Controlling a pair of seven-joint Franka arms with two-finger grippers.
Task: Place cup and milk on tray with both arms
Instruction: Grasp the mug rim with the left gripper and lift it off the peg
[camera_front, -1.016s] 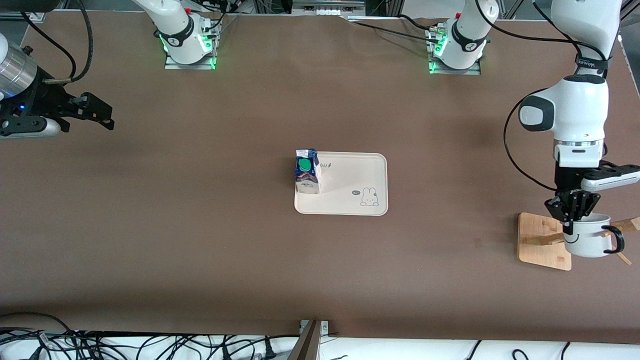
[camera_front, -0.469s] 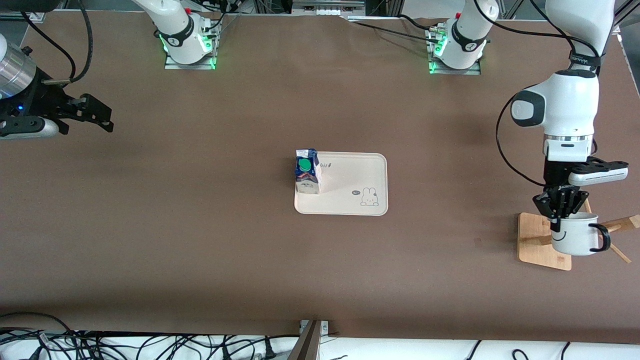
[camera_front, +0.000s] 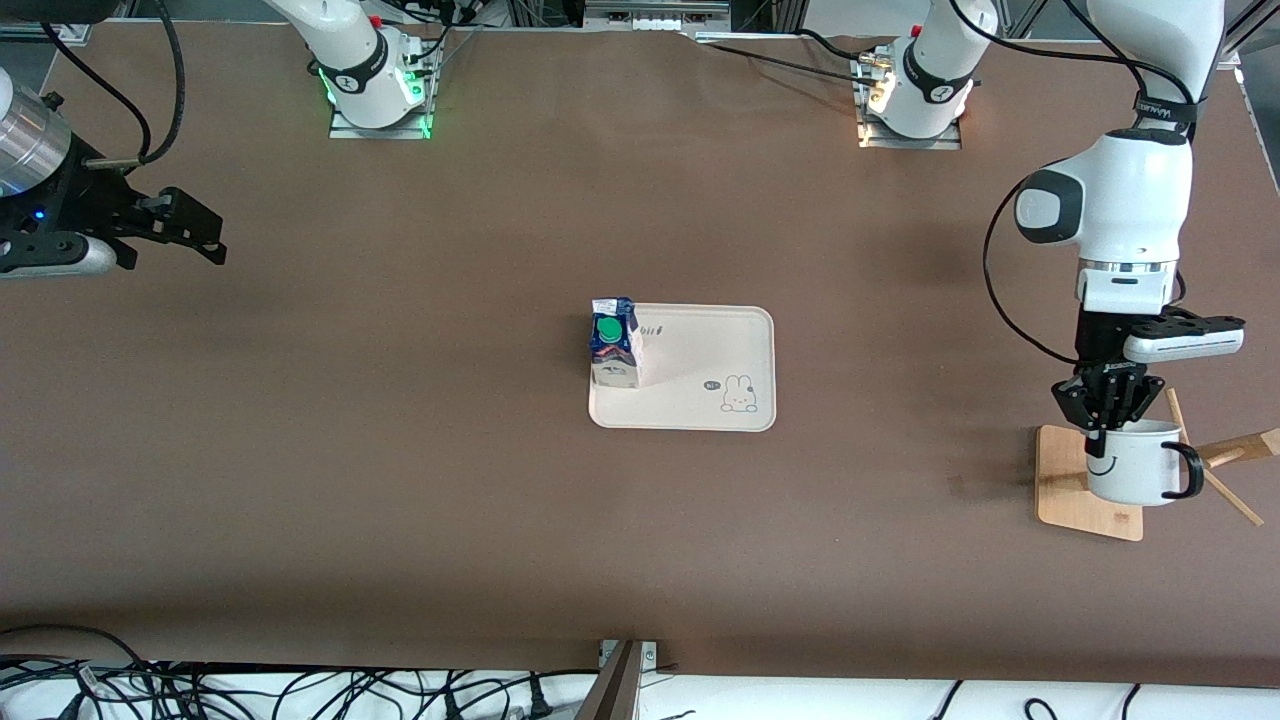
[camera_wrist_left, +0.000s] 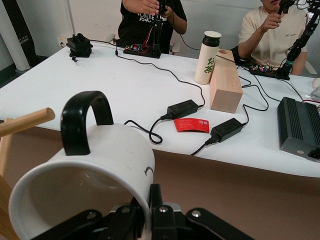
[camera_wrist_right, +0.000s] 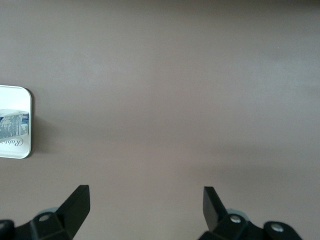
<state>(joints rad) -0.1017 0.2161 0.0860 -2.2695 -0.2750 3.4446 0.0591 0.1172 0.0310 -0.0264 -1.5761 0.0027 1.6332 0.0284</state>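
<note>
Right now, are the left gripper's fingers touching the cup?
Touching. In the left wrist view the left gripper has its fingers clamped across the rim of the cup, one inside, one outside.

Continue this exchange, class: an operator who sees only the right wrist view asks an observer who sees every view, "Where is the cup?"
Observer: The cup is up over the wooden rack base, at the left arm's end of the table.
Operator: Is anything holding it?
Observer: Yes. The left gripper has its jaws shut on the cup's rim.
Operator: I only see a strip of the milk's print. How does it stand?
Observer: The milk stands upright on the tray, green cap on top, on the tray's end toward the right arm.
</note>
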